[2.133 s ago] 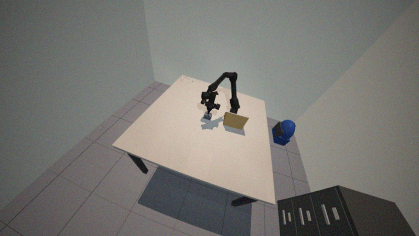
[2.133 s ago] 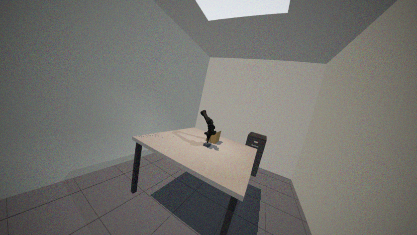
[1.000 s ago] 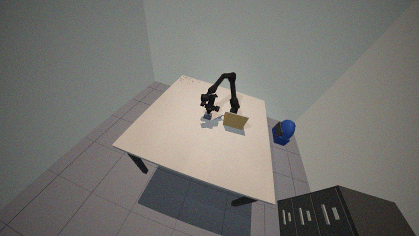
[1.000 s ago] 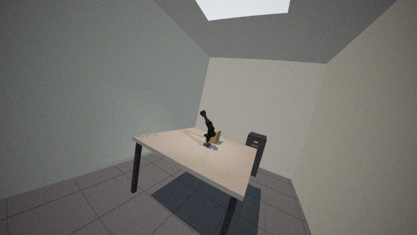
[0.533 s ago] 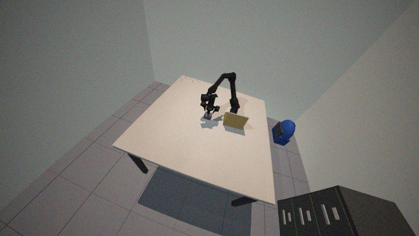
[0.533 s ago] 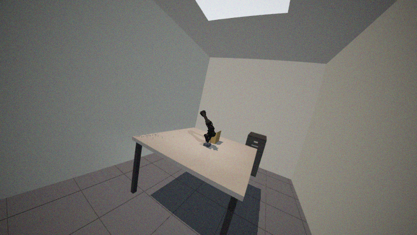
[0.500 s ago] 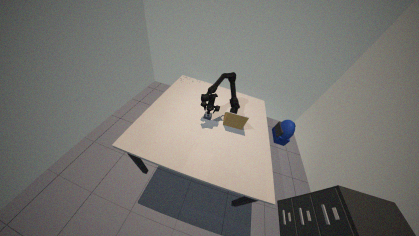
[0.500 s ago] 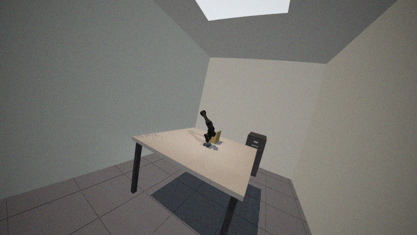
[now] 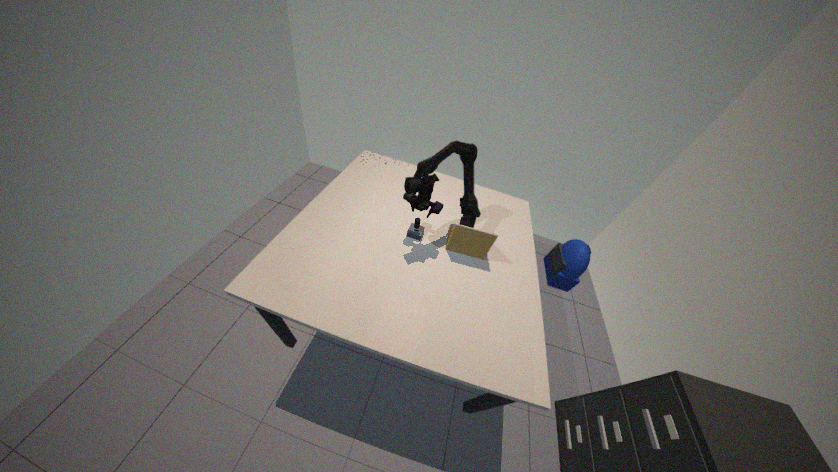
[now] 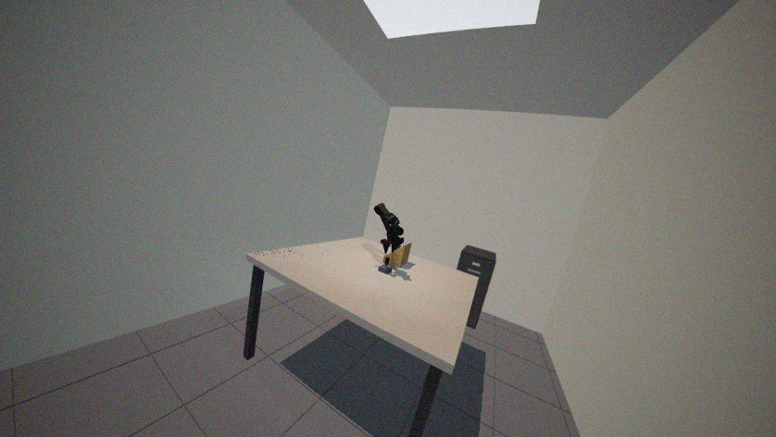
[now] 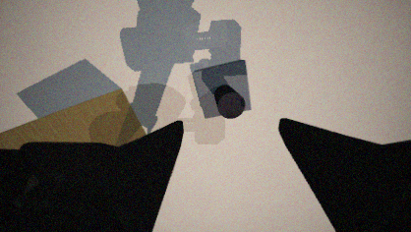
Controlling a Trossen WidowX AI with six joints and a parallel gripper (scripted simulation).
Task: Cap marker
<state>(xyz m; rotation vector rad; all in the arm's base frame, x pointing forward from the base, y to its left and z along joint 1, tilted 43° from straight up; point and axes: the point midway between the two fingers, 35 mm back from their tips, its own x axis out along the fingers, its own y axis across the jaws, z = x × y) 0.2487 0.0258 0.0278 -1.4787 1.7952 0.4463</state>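
Observation:
The dark cap [image 9: 417, 221] [image 10: 387, 261] [image 11: 231, 104] sits upright on top of the marker, in line with it. The marker stands in the grey holder block [image 9: 413, 235] [image 10: 384, 270] [image 11: 201, 100] on the table [image 9: 340, 263] [image 10: 336, 281]. The cap hides most of the marker, and I cannot tell whether it is fully seated. My gripper [image 9: 421, 212] [image 11: 230, 125] is open and empty. Its fingers are clear of the cap and stand above it, one to each side in the wrist view.
A yellow-brown panel [image 9: 470, 241] [image 10: 403, 255] [image 11: 64, 125] stands on the table close to the holder block, between it and the table's right edge in the top view. A dark cabinet [image 9: 633, 428] [image 10: 478, 271] and a blue object [image 9: 577, 257] are off the table.

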